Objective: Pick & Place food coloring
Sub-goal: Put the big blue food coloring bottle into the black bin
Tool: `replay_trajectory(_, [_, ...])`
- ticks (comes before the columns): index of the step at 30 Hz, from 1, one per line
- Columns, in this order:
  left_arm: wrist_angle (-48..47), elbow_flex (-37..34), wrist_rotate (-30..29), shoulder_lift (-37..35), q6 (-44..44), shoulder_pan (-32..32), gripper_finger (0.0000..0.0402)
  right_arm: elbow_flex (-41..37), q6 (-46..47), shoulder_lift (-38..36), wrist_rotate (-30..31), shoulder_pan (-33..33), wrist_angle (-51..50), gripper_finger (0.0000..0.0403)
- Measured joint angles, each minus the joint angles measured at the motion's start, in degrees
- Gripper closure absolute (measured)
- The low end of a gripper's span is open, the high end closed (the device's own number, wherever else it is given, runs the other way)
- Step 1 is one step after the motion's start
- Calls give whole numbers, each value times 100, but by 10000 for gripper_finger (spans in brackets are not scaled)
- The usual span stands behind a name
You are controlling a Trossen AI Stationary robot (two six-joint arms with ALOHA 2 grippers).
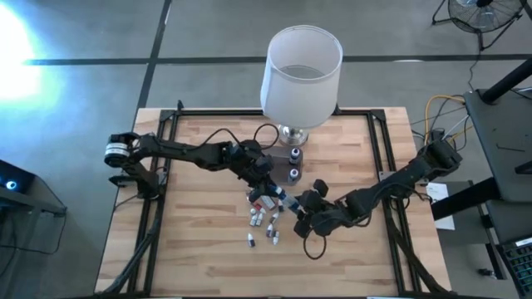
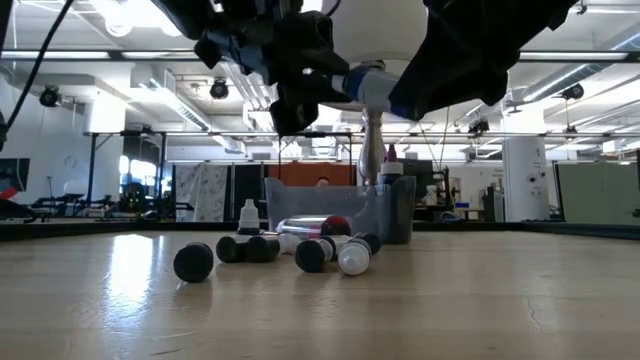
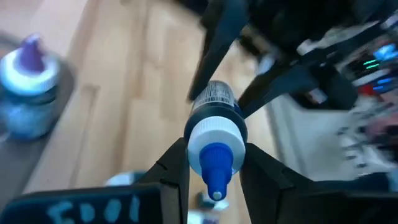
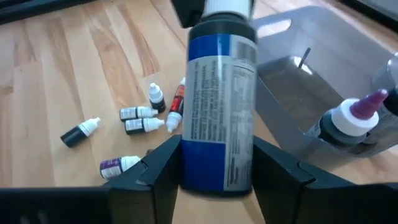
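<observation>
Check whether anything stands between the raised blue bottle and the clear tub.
Nothing visible does. The blue bottle hangs between the left gripper and right gripper, close beside the clear tub, whose top is open. The small loose bottles lie on the table, away from that path.

Blue bottle [image 4: 219,99] in right wrist view: cap end cut off by picture edge, base hidden between fingers [image 4: 158,165]. In left wrist view, its body partly hidden behind own white cap; background [image 3: 348,74] blurred, contents unreadable. Lamp [image 2: 375,60] in low view mostly hidden behind dark arms; shade cut off by picture edge. Scattered bottles [image 1: 264,224] in high view too small to read their labels. Tub [image 4: 298,93] cut off at picture edge.
</observation>
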Motion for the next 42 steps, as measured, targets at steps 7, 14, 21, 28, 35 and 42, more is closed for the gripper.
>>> replay_trajectory(7, [-534, -2, -204, -89, 291, 2, 325, 7, 63, -2, -181, 28, -230, 201])
replay_trajectory(14, [-2102, -2, -474, -789, 633, -46, 327, 7, 894, -2, -1141, 187, -1238, 187])
replay_trajectory(21, [-5085, 0, -2007, -1837, 1046, -490, 327, 11, 1441, -2, -1236, 438, -1728, 186])
replay_trajectory(28, [-6203, -2, -3443, -1649, 722, -835, 327, -97, 2216, -2, -1234, 349, -2342, 186])
replay_trajectory(35, [-6306, -3, -3584, -895, 713, -856, 327, -103, 2428, -2, -1236, 288, -2302, 186])
replay_trajectory(42, [-6217, 22, -3301, -590, 821, -850, 320, -103, 2642, -2, -1249, 290, -2271, 186])
